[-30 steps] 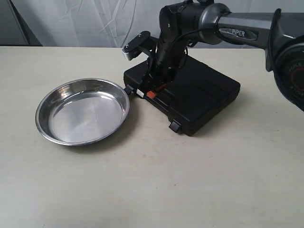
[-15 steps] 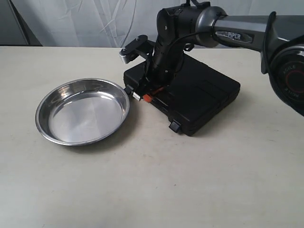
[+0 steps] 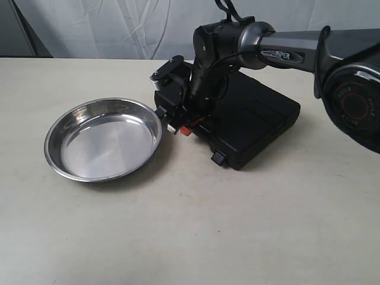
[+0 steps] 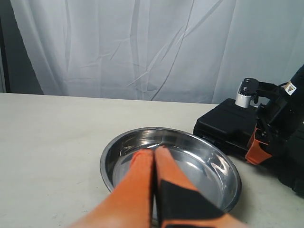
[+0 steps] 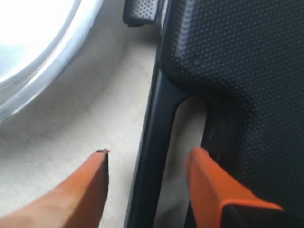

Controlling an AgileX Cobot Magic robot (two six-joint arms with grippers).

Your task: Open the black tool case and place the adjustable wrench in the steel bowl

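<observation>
The black tool case [image 3: 255, 122] lies closed on the table, so the adjustable wrench is hidden. The steel bowl [image 3: 104, 142] stands empty to its left, rim almost touching the case. My right gripper [image 3: 181, 127] is down at the case's front left edge. In the right wrist view it [image 5: 149, 153] is open, its orange fingers [image 5: 204, 180] on either side of the case's handle bar [image 5: 154, 109]. My left gripper [image 4: 154, 151] is shut and empty, hovering well back from the bowl [image 4: 199, 161]. It does not show in the exterior view.
A black latch [image 3: 218, 158] sticks out of the case's front left edge, and another latch [image 5: 140, 12] sits by the bowl's rim [image 5: 42, 90]. White curtain hangs behind the table. Bare tabletop [image 3: 190, 231] stretches in front of the bowl and case.
The right arm has swung left and down over the case, bringing its fingers from above the lid to the front edge by the handle. The bowl and case have not moved.
</observation>
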